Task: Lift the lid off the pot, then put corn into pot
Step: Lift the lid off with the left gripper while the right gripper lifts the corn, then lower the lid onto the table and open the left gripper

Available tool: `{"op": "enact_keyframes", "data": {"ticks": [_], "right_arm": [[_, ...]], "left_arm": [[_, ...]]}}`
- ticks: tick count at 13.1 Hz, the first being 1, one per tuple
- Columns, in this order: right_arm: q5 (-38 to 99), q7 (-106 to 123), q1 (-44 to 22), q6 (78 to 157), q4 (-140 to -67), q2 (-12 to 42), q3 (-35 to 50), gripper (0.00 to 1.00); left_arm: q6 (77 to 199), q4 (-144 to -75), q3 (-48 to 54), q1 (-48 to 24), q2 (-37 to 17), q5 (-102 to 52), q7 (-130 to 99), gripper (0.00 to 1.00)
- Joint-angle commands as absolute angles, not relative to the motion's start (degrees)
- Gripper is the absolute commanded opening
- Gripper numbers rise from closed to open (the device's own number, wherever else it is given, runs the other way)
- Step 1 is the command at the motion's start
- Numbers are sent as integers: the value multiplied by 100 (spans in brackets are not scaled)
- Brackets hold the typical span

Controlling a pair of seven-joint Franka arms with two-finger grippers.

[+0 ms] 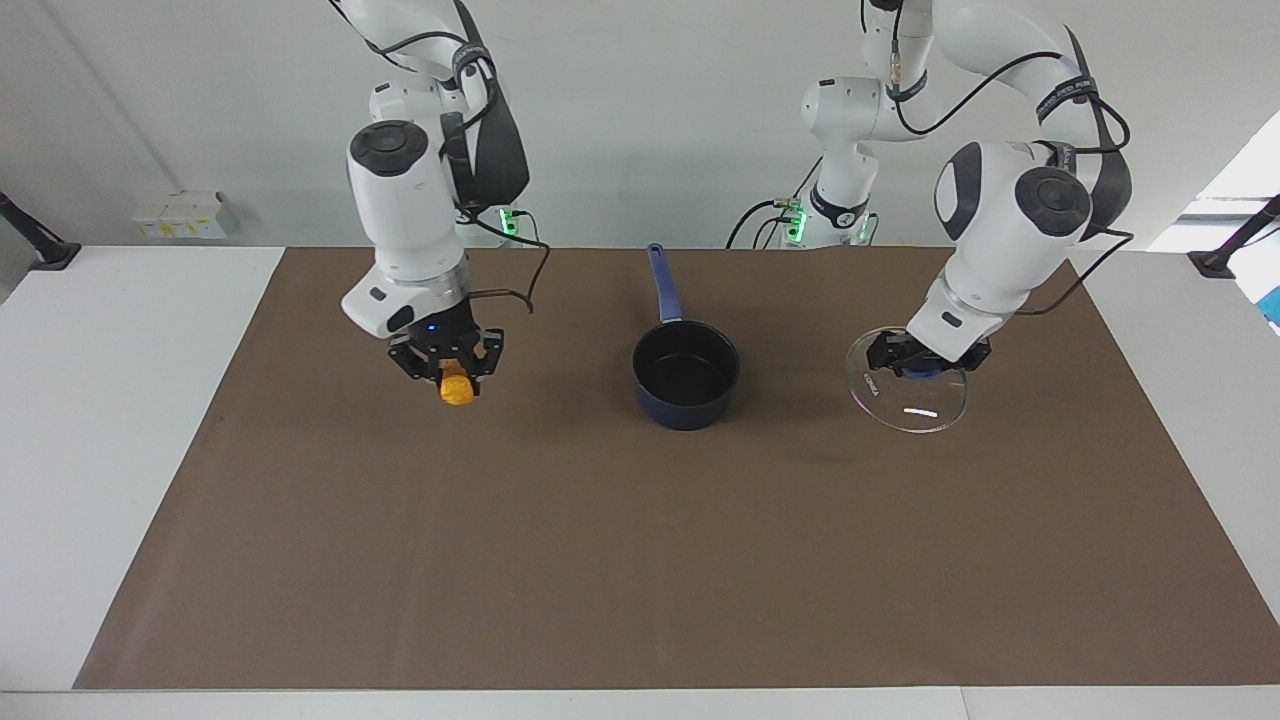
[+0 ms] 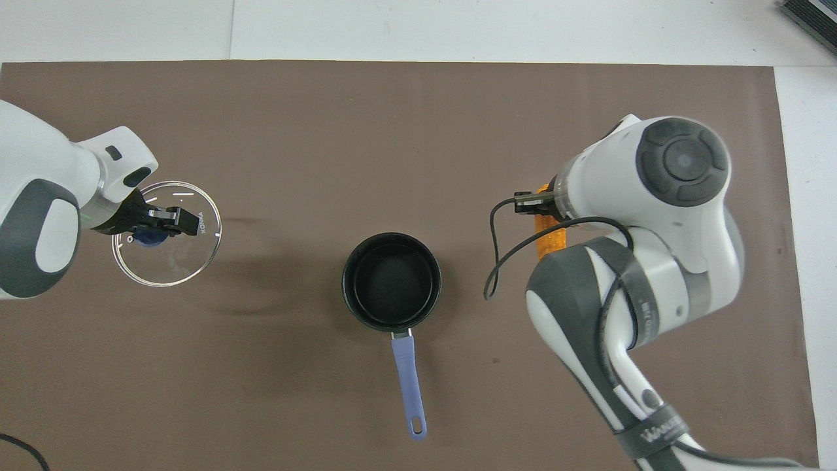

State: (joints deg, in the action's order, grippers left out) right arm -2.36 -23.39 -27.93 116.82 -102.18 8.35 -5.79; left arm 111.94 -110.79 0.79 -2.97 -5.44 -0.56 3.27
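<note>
The dark blue pot [image 1: 686, 408] stands uncovered in the middle of the brown mat, its handle pointing toward the robots; it also shows in the overhead view [image 2: 392, 281]. My left gripper [image 1: 925, 368] is shut on the blue knob of the glass lid [image 1: 915, 405] and holds it tilted, well above the mat toward the left arm's end; the gripper [image 2: 153, 229] and the lid [image 2: 167, 258] also show from above. My right gripper [image 1: 450, 372] is shut on the yellow-orange corn [image 1: 457, 388] and holds it in the air over the mat beside the pot, toward the right arm's end. In the overhead view the corn [image 2: 548, 241] is partly hidden under the right gripper [image 2: 539, 210].
The brown mat [image 1: 640, 560] covers most of the white table. The pot's black inside holds nothing. A small white box [image 1: 180, 215] sits at the table's corner nearest the robots, at the right arm's end.
</note>
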Motion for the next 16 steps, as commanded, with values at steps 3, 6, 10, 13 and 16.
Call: {"op": "enact_keyframes", "data": {"ticks": [3,6,10,13,16], "right_arm": [[-369,-3715,-3681,11628,-9635,1483,-589,0],[-360,-4103,-4007,11637,-9160,1950,-589,0],[-387,-4526,-4412,12118,-9149,2329,-589,0],[-387,-4544,-4403,12243,-9315,2364,-580,0],[-387,-4518,-4465,12392,-9509,2408,-571,0]], "left_arm": [[12522,-12566,149,279,-150,-44,1167,0],[12796,-12814,149,842,-184,-53,1984,0],[13464,-13236,149,1211,-264,-44,2433,0],[13465,-13202,149,1274,-272,-53,2646,100],[13299,-12834,149,1257,-474,-141,2619,100]]}}
